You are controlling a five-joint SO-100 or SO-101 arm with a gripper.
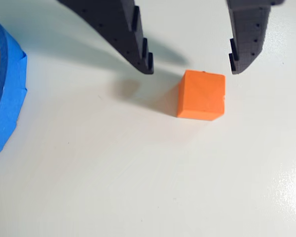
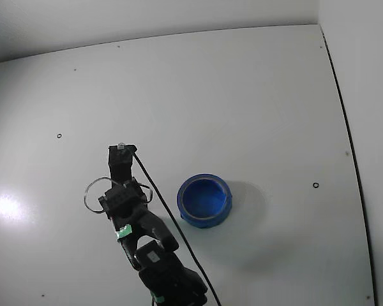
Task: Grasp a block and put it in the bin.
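From my station I find the claw [image 1: 191,69] part open and empty in the wrist view, its two black fingertips [image 1: 147,63] poised just above the white table [image 1: 138,173], with the orange cube [image 1: 201,95] sitting squarely below the gap and slightly nearer the right-hand finger, not yet between the pads. The cube shows no long axis, so I judge a straight descent will bracket it. The blue bin [image 1: 5,94] lies well off to the left in the wrist view, and nothing obstructs the path.

blocks – 1 [image 1: 201,95] | bins – 1 [image 2: 204,200] | hands – 1 [image 1: 192,69]
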